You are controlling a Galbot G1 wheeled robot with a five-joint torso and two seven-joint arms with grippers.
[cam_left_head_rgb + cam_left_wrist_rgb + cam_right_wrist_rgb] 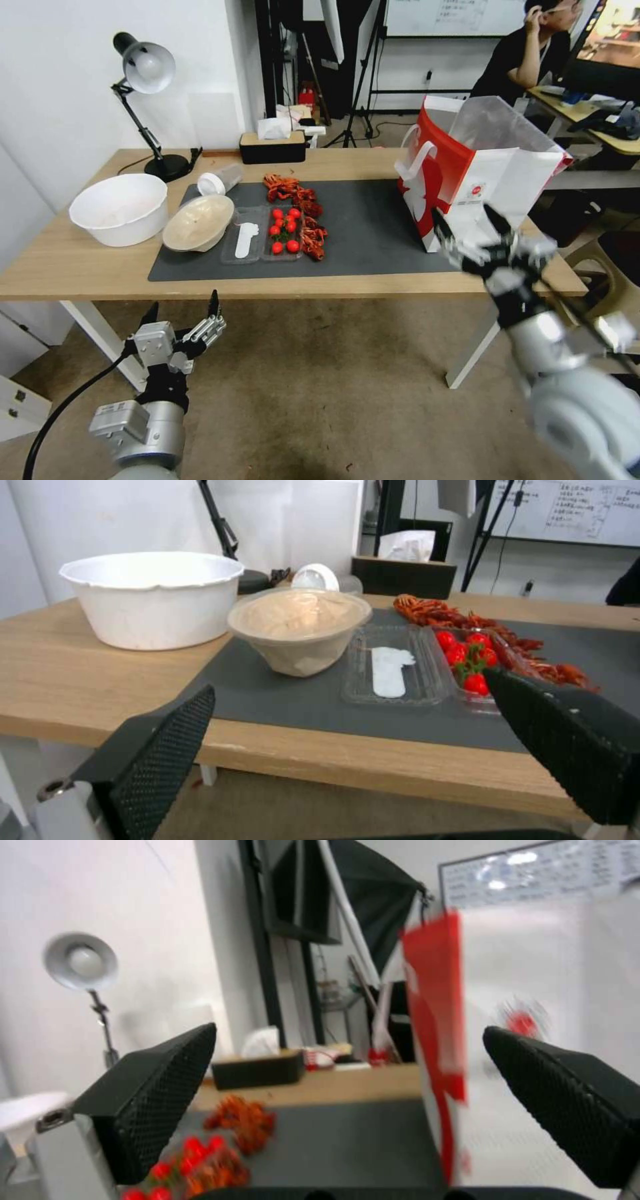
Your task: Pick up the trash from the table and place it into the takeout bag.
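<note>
Tan round bowl (198, 222) and lidded tub (220, 180) remain at frame left; both grippers (183, 313) (472, 227) gape empty, the right one beside white-and-red paper takeout bag (480, 170).

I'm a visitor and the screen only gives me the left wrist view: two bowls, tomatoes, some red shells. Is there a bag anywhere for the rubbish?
Observer: Yes. A white takeout bag with red sides stands upright, mouth open, on the right end of the table.
Operator: Is the other arm busy?
Observer: The right tool is raised in front of the bag, fingers spread, holding nothing.
Operator: Beyond my left tool, what's the white disc behind the tan bowl?
Observer: It's the lid of a clear tub lying on its side, its body pointing towards the table's far edge.
</note>
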